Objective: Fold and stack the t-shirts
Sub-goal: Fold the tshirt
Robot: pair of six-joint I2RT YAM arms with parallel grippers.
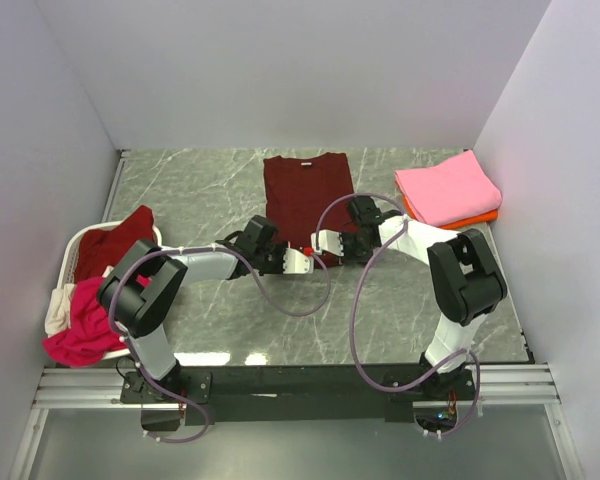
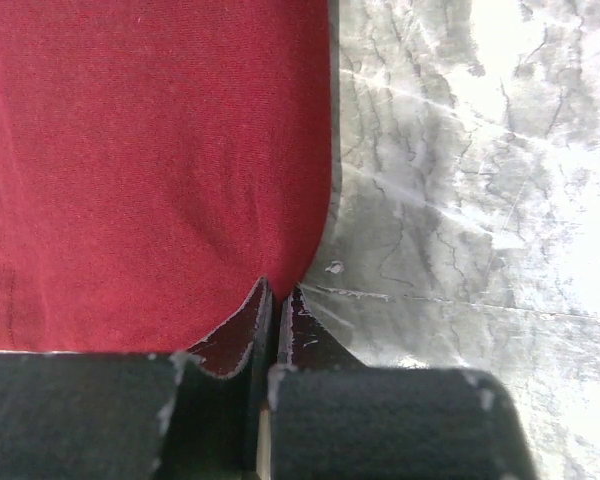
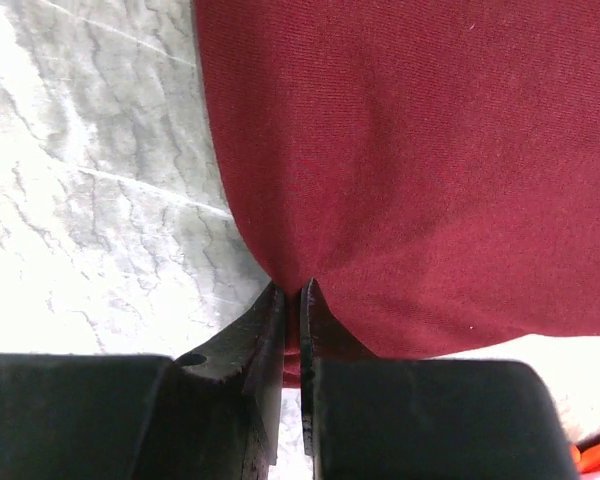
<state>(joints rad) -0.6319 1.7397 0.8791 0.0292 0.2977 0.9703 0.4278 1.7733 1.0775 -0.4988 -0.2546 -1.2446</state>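
**Top external view.**
- Maroon t-shirt [image 1: 307, 190]: is lying flat on the counter [image 1: 200, 190]. Its long axis is running from the collar at the far end to the hem at the near end.
- Left hand [image 1: 298, 261] and right hand [image 1: 327, 243]: both are being held at the near hem, close beside each other.
- Open room: bare counter is showing on the near side of the hem.
- Pink t-shirt [image 1: 446, 185], folded on an orange t-shirt [image 1: 475, 216]: is lying well apart to the maroon t-shirt's right.
- Basket [image 1: 72, 252] with loose t-shirts [image 1: 80, 335]: is standing well apart to its left.

**Left wrist view.**
- Left hand [image 2: 277, 300]: is closed, with the hem cloth of the maroon t-shirt [image 2: 150, 150] being pinched at a rounded corner.
- Bare counter [image 2: 480, 200] is lying just beside that side edge.

**Right wrist view.**
- Right hand [image 3: 292, 300]: the fingers are being pressed nearly together on the edge of the maroon t-shirt [image 3: 430, 150].
- The cloth is puckering toward the grip, and bare counter [image 3: 80, 200] is lying alongside.
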